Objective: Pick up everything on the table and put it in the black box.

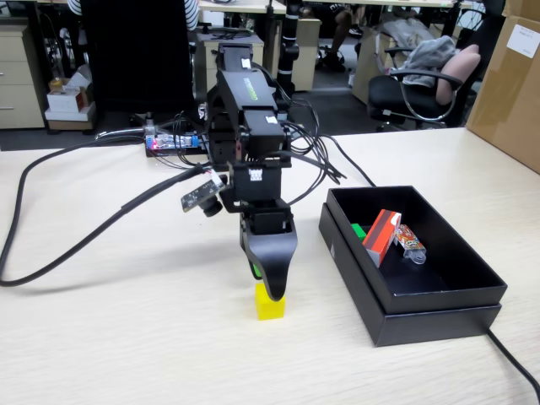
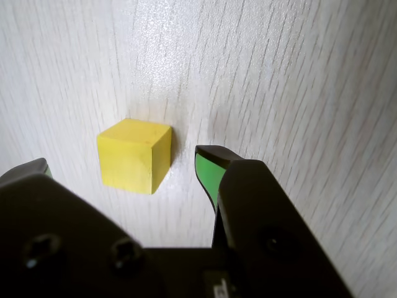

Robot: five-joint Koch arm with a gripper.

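Note:
A small yellow cube (image 1: pixel 270 305) (image 2: pixel 133 155) rests on the light wood-grain table (image 1: pixel 126 337). My gripper (image 1: pixel 266 283) (image 2: pixel 124 164) points straight down just above it and stands open. In the wrist view the cube lies between the two green-padded jaws, touching neither, closer to the right one. The black box (image 1: pixel 396 325) sits to the right in the fixed view. Inside it are the red rectangular box (image 1: pixel 381 237) leaning upright and a green cube (image 1: pixel 359 229) partly hidden behind it.
A colourful wrapped packet (image 1: pixel 409 242) also lies in the black box. Thick black cables (image 1: pixel 76 245) cross the table's left side, and one trails off at the front right. A circuit board (image 1: pixel 173 142) sits behind the arm. A tan carton (image 1: pixel 515 84) stands far right.

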